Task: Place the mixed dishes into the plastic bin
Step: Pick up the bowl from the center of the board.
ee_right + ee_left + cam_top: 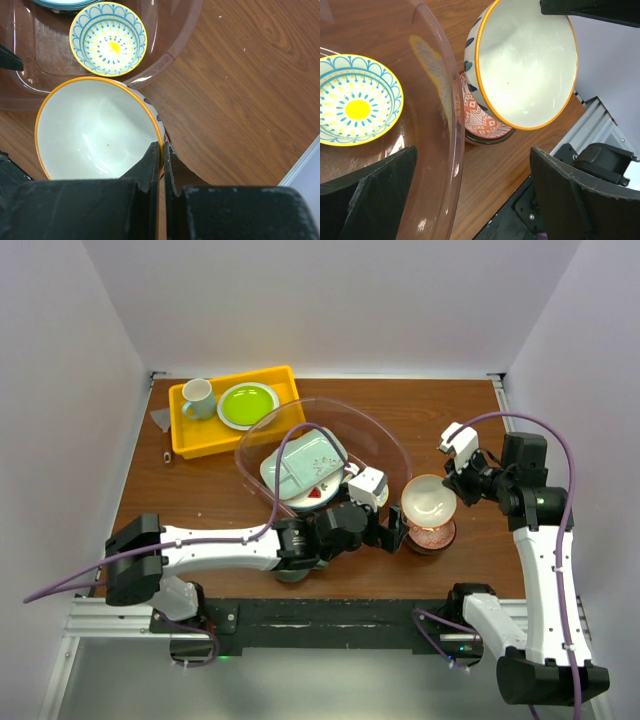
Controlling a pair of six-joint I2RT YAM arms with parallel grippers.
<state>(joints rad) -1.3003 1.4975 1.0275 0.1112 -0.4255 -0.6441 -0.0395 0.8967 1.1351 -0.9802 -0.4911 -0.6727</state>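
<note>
My right gripper (455, 485) (163, 150) is shut on the orange rim of a white-inside patterned bowl (428, 500) (95, 135) and holds it tilted over a reddish-brown bowl (432, 538) (482, 122) on the table. The clear plastic bin (392, 440) (447, 125) (170, 55) holds a pale-green divided tray (305, 462), a white plate with a red fruit mark (314, 493) and a yellow-inside bowl (357, 107) (108, 38). My left gripper (385, 530) (472, 200) is open and empty, straddling the bin's near right rim, next to the tilted bowl (527, 65).
A yellow tray (190, 435) at the back left holds a pale mug with a green band (198, 398) and a lime-green plate (247, 404). A small grey object (162, 420) lies left of it. The table's near edge and rail (330, 615) are just below the bowls.
</note>
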